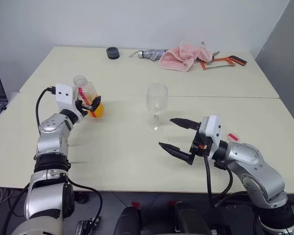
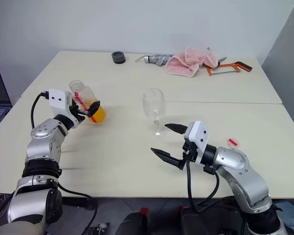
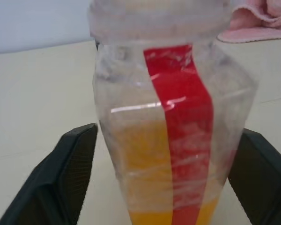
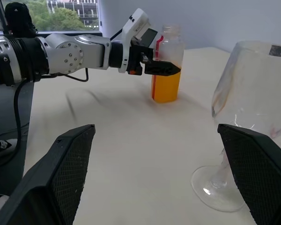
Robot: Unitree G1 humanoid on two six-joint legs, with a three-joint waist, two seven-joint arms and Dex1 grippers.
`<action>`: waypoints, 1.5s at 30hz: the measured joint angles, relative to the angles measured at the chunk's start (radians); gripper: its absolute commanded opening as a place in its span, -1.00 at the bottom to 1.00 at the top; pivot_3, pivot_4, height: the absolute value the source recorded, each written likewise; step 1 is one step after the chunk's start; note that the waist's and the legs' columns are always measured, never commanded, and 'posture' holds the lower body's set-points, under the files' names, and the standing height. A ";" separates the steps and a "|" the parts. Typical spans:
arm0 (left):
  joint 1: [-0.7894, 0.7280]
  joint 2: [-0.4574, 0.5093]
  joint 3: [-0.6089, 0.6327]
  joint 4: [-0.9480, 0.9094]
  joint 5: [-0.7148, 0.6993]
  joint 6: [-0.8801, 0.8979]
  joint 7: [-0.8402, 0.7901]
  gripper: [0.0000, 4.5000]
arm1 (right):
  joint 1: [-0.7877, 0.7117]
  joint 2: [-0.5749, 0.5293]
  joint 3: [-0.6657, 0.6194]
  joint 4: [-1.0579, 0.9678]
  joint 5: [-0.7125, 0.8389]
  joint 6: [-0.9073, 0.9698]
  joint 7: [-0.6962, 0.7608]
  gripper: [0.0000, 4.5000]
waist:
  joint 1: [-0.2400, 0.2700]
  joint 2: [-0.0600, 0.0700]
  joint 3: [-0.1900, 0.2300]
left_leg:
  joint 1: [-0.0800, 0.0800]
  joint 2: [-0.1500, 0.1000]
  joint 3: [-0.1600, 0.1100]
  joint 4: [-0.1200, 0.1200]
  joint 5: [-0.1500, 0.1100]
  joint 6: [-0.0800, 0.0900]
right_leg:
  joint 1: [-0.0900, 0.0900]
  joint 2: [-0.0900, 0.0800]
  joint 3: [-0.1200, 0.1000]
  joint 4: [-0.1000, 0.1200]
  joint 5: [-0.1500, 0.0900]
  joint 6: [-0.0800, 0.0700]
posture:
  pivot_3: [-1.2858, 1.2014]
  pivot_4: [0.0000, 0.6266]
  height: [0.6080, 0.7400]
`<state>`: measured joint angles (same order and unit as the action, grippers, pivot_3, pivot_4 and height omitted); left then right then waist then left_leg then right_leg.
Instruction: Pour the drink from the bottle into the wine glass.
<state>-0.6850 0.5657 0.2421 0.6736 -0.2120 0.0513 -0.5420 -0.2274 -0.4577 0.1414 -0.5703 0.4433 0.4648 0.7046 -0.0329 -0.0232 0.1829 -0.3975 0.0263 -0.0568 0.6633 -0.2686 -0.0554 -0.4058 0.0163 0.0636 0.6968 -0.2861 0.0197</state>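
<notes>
Your left gripper (image 1: 88,104) straddles the uncapped bottle (image 1: 88,95) without visibly clamping it, your right gripper (image 1: 179,138) gapes empty, and the wine glass (image 1: 157,105) to its left has no drink (image 1: 98,110) in it: nothing poured yet.

Two cream tabletops (image 1: 137,63) abutting along a seam, set against a plain white wall (image 1: 137,19). A grey panel (image 1: 284,58) closes the right side. A window (image 4: 61,11) with trees and buildings beyond is visible past the tabletop edge; dark floor (image 4: 4,154) lies below.
</notes>
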 measured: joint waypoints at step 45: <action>-0.174 -0.027 -0.316 -0.201 0.199 -0.197 -0.166 -0.22 | 0.047 0.078 -0.069 -0.060 -0.075 0.007 -0.255 1.00 | 0.001 0.000 0.000 | -0.001 -0.001 0.000 0.000 0.000 0.000 | 0.000 0.001 0.000 0.000 0.000 0.000 | 0.03 -0.52 1.00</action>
<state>-0.8587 0.5388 -0.0737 0.4726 -0.0131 -0.1458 -0.7084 -0.1801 -0.3792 0.0724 -0.6308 0.3687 0.4715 0.4494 -0.0324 -0.0234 0.1831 -0.3983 0.0252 -0.0569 0.6638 -0.2686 -0.0554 -0.4061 0.0170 0.0639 0.6970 -0.2861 0.0196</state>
